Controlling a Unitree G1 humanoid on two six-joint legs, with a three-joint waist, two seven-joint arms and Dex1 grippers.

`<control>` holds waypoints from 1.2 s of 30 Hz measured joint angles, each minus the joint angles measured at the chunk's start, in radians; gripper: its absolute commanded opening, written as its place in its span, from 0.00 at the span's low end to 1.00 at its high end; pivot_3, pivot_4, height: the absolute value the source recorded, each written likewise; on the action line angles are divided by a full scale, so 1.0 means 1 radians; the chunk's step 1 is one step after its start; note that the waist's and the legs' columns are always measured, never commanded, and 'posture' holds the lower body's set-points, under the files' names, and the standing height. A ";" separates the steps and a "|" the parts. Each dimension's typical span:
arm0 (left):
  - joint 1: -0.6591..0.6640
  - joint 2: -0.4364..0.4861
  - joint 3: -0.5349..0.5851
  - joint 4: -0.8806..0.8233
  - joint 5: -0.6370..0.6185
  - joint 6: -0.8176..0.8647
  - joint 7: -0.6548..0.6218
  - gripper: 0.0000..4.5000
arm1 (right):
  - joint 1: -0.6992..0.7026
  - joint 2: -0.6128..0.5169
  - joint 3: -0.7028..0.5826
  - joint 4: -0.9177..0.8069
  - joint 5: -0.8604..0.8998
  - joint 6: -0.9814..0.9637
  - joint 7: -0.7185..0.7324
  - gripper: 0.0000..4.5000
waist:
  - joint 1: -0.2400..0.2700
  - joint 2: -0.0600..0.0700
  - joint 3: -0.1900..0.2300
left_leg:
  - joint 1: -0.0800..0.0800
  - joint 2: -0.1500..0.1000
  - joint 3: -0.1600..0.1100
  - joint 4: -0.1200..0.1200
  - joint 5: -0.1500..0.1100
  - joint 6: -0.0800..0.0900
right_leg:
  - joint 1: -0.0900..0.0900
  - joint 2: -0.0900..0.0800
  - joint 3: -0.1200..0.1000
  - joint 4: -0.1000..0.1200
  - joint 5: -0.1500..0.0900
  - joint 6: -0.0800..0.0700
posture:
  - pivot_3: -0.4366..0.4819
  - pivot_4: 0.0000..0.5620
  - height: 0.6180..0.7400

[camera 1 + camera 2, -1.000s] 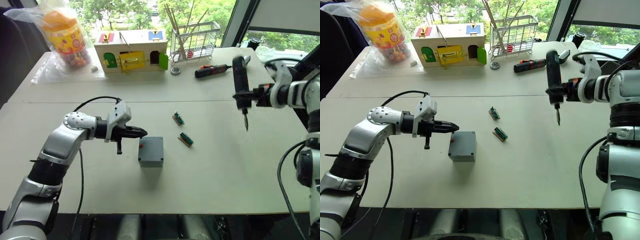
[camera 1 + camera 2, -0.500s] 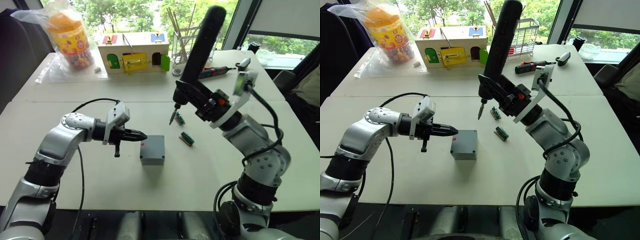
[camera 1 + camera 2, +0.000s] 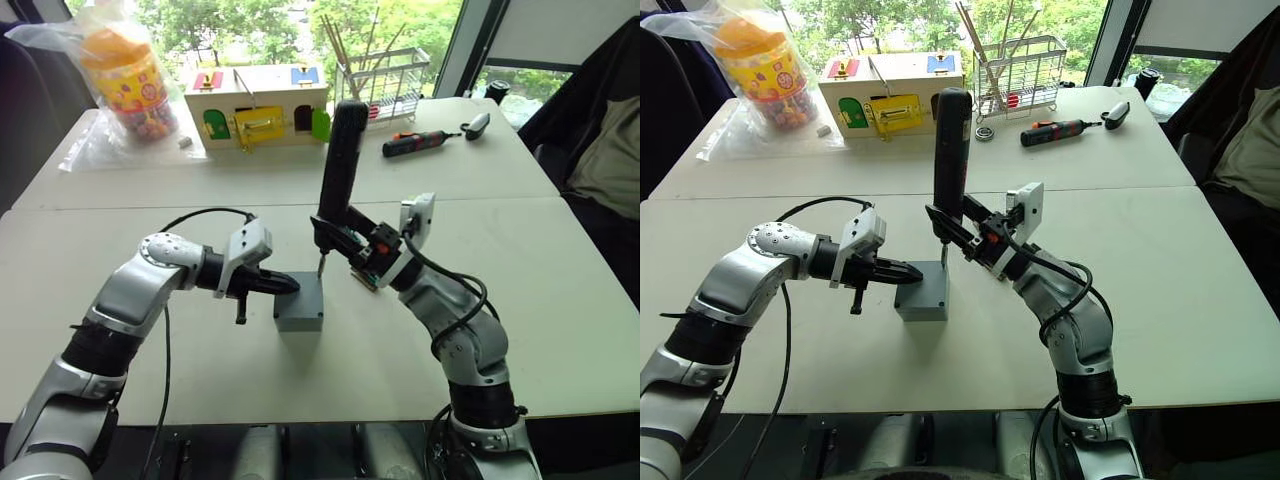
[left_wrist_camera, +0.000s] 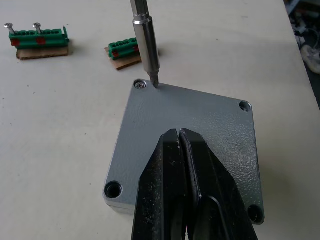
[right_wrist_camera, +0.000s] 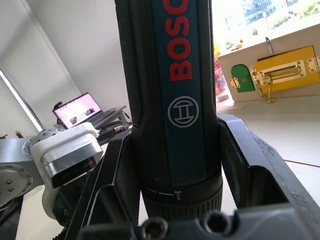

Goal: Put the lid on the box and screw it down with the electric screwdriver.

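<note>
The grey lid (image 4: 192,112) lies flat on the grey box (image 3: 299,318) in the middle of the table. My left gripper (image 4: 179,134) is shut, and its tips rest on top of the lid. The electric screwdriver (image 3: 340,150) stands nearly upright above the box, with my right gripper (image 3: 352,240) shut around its lower body. The metal bit (image 4: 146,42) points down at the lid's far corner, and its tip sits right beside a screw (image 4: 141,85) in that corner hole. The other three corner holes look empty.
Two green terminal blocks (image 4: 36,36) (image 4: 125,50) lie just beyond the box. At the back stand a wooden toy house (image 3: 258,100), a wire rack (image 3: 385,75), a bagged jar (image 3: 125,75) and a small black-and-red screwdriver (image 3: 420,143).
My right arm has swung the electric screwdriver from a high tilt down to upright, with the bit now at the lid's corner. My left gripper has moved down onto the lid. The head camera has shifted.
</note>
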State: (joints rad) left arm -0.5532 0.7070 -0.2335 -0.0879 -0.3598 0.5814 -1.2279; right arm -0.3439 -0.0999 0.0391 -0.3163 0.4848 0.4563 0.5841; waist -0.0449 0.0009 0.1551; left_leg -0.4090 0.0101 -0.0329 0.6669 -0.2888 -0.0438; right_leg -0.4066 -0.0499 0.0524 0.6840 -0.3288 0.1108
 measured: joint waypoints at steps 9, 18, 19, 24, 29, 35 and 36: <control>0.001 0.000 -0.002 0.000 0.013 -0.015 0.003 0.00 | -0.002 0.002 0.012 0.034 0.001 -0.050 -0.004 0.40 | 0.001 0.000 0.000 | 0.001 0.000 0.000 0.000 0.000 0.000 | 0.001 0.000 0.000 0.000 0.000 0.000 | 0.48 0.27 0.97; 0.001 0.000 -0.006 -0.002 0.024 -0.027 0.008 0.00 | -0.012 -0.030 0.032 0.050 -0.012 -0.081 0.002 0.40 | 0.001 0.000 0.000 | 0.002 0.000 0.000 0.000 0.000 0.000 | 0.003 0.000 0.000 0.000 0.000 0.000 | 0.48 0.27 0.97; 0.001 0.000 -0.007 -0.002 0.024 -0.028 0.009 0.00 | -0.012 -0.030 0.032 0.053 -0.012 -0.084 0.002 0.40 | 0.001 0.000 0.000 | 0.002 0.000 0.000 0.000 0.000 0.000 | 0.003 0.000 0.000 0.000 0.000 0.000 | 0.48 0.27 0.97; 0.001 0.000 -0.008 -0.002 0.025 -0.030 0.010 0.00 | -0.020 -0.030 0.033 0.069 -0.011 -0.095 -0.001 0.40 | 0.002 0.000 0.000 | 0.002 0.000 0.000 0.000 0.000 0.000 | 0.003 0.000 0.000 0.000 0.000 0.000 | 0.48 0.27 0.97; 0.001 0.000 -0.009 0.002 0.028 -0.041 0.011 0.00 | -0.026 -0.033 0.028 0.098 -0.009 -0.093 -0.016 0.40 | 0.002 0.000 0.000 | 0.003 0.000 0.000 0.000 0.000 0.000 | 0.003 0.000 0.000 0.000 0.000 0.000 | 0.48 0.27 0.97; 0.001 0.000 -0.010 0.006 0.030 -0.050 0.011 0.00 | -0.026 -0.035 0.026 0.100 0.006 -0.087 -0.025 0.40 | 0.002 0.000 0.000 | 0.003 0.000 0.000 0.000 0.000 0.000 | 0.004 0.000 0.000 0.000 0.000 0.000 | 0.48 0.27 0.97; 0.001 0.000 -0.010 0.006 0.030 -0.050 0.011 0.00 | -0.026 -0.037 0.027 0.100 0.007 -0.087 -0.025 0.40 | 0.002 0.000 0.000 | 0.003 0.000 0.000 0.000 0.000 0.000 | 0.004 0.000 0.000 0.000 0.000 0.000 | 0.48 0.27 0.97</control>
State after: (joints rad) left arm -0.5525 0.7066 -0.2433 -0.0816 -0.3299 0.5309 -1.2172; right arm -0.3694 -0.1365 0.0658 -0.2166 0.4913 0.3689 0.5592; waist -0.0432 0.0005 0.1546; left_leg -0.4062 0.0102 -0.0332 0.6671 -0.2890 -0.0435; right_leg -0.4030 -0.0501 0.0523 0.6842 -0.3288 0.1108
